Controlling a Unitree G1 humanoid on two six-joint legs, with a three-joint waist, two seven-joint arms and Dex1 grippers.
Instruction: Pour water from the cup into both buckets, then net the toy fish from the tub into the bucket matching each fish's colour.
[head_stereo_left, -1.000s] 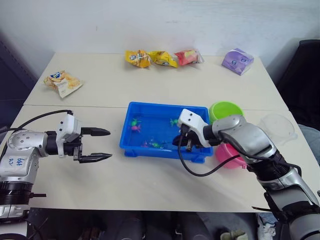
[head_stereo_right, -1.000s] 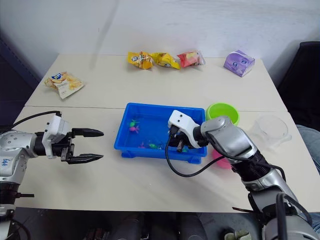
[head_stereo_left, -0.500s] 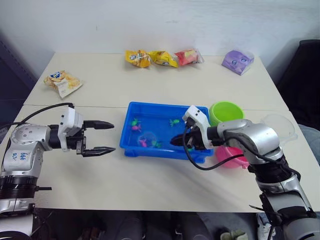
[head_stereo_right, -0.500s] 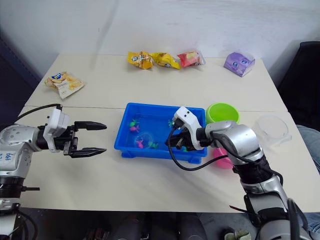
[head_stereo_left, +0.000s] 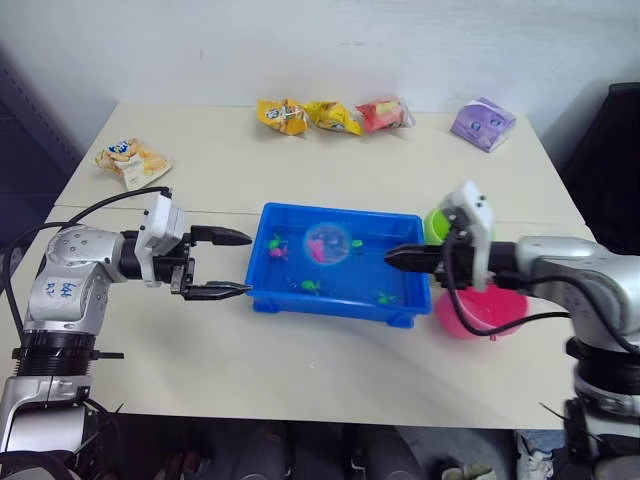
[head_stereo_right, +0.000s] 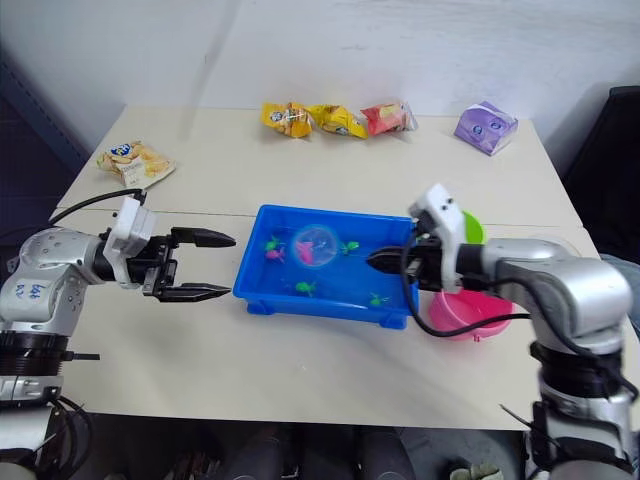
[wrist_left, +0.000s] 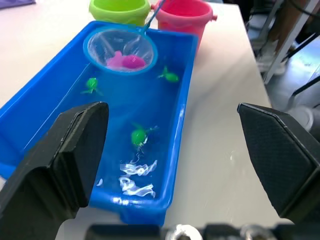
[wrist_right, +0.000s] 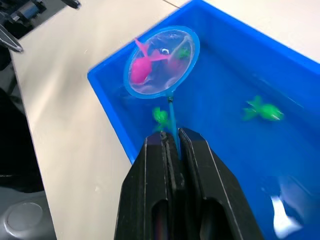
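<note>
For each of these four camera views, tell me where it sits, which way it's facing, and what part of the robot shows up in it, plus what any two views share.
Left eye view: on the head, looking forward and down at the table; both arms show.
Right eye view: beside it, same scene; the left gripper is open, the right gripper holds the net.
Left wrist view: on the left wrist, facing along the tub toward the green bucket and pink bucket; its own fingers show.
Right wrist view: on the right wrist, looking down the net's handle; its fingers show.
Shared: both wrist views show a pink fish in the net.

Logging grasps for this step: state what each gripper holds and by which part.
The right gripper is shut on the net, pinching the end of its thin handle. The left gripper is open and holds nothing.
</note>
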